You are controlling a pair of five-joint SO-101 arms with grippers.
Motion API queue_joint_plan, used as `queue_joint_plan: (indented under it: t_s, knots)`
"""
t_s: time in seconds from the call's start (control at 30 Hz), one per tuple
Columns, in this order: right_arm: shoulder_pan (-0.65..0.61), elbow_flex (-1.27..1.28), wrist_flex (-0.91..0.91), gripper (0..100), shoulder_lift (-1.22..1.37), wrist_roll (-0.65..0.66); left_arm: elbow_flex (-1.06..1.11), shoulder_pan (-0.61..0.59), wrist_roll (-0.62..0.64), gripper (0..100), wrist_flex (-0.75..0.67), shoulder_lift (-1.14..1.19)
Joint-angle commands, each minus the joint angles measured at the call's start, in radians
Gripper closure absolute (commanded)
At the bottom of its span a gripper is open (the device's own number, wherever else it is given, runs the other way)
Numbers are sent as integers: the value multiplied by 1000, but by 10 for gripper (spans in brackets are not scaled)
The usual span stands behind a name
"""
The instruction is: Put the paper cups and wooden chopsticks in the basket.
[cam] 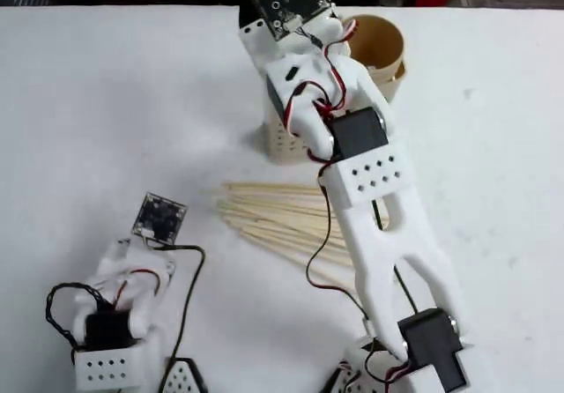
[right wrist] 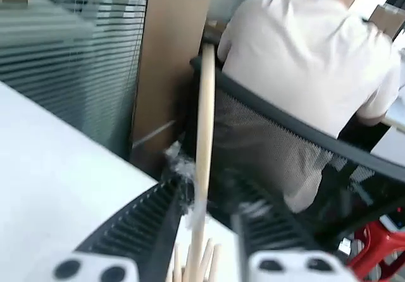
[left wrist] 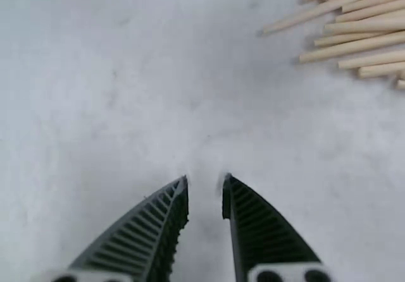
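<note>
A pile of wooden chopsticks (cam: 278,221) lies on the white table in the middle, and its ends show in the left wrist view (left wrist: 354,29). A brown paper cup (cam: 381,45) stands at the back, beside my right arm (cam: 370,173). The white basket (cam: 280,146) stands under that arm, mostly covered by it. My right gripper (right wrist: 209,196) is raised level toward the room and is shut on chopsticks (right wrist: 204,130); one stands tall between the fingers, with shorter ends below it. My left gripper (left wrist: 204,181) hovers low over bare table at the front left, fingers nearly together and holding nothing.
The table's far edge runs just behind the cup and basket. My left arm (cam: 119,322) rests at the front left corner. Black cables (cam: 189,278) loop beside both arm bases. A person sits in an office chair (right wrist: 285,143) beyond the table.
</note>
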Motion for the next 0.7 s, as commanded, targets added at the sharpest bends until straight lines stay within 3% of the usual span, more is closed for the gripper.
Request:
queue_joint_plan:
  t_s: [0.0, 0.17, 0.4, 0.53, 0.67]
  knots:
    - [5, -49, 44, 834, -13, -12, -3, 12, 0, 891, 3, -10]
    - [7, -51, 182, 883, -19, -12, -3, 12, 0, 891, 3, -10]
    - [-2, 5, 591, 897, -186, -3, -3, 12, 0, 891, 3, -10]
    - [-114, 129, 737, 921, -286, 77, -3, 12, 0, 891, 2, -10]
    - [-220, 381, 725, 943, -295, 180, -3, 12, 0, 891, 3, -10]
